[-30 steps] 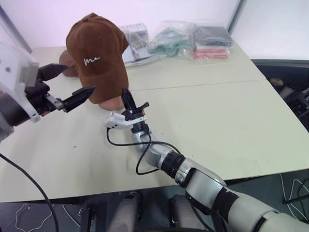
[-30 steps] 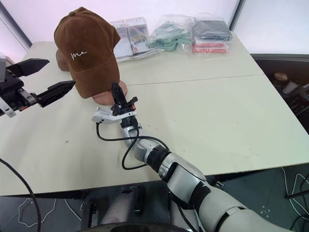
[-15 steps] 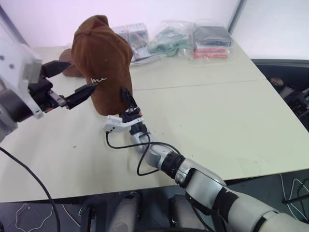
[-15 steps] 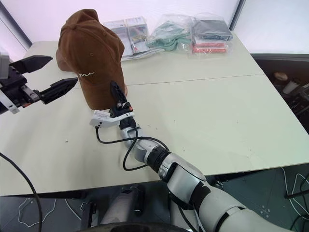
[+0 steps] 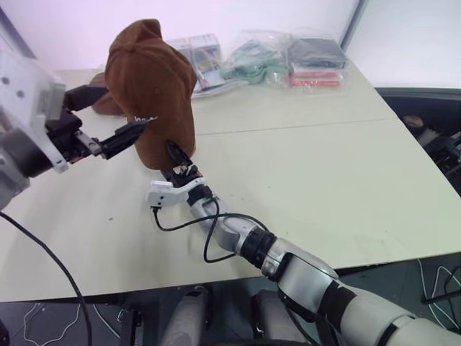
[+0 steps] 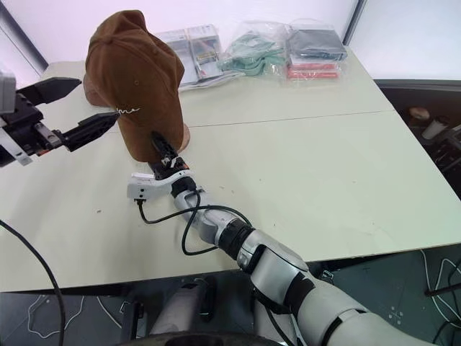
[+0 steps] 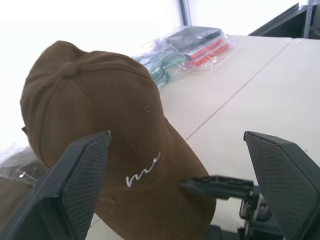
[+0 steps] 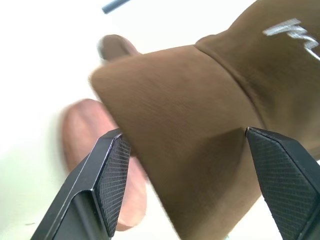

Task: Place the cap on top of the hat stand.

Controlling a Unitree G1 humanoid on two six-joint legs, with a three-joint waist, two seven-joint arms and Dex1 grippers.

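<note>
Item, L to R: our left gripper [image 5: 108, 119], fingers spread, empty, arm held level at crown height, pointing across at the cap [image 5: 155, 90], which hangs draped over the hat stand [image 6: 181, 135] w/ brim dropping steeply toward the worktop [image 5: 324, 166]. Next, our right gripper [image 5: 171, 160], fingers spread either side of the brim's lower edge w/o pinching it, forearm low over the worktop, tilted up. We judge right arm nearer; cap sits above and just beyond it, long axis near vertical, not yet square on top.

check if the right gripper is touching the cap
Cannot tell. In the right wrist view the cap's brim lies between the open right gripper's fingers, but neither contact nor gap shows plainly.
</note>
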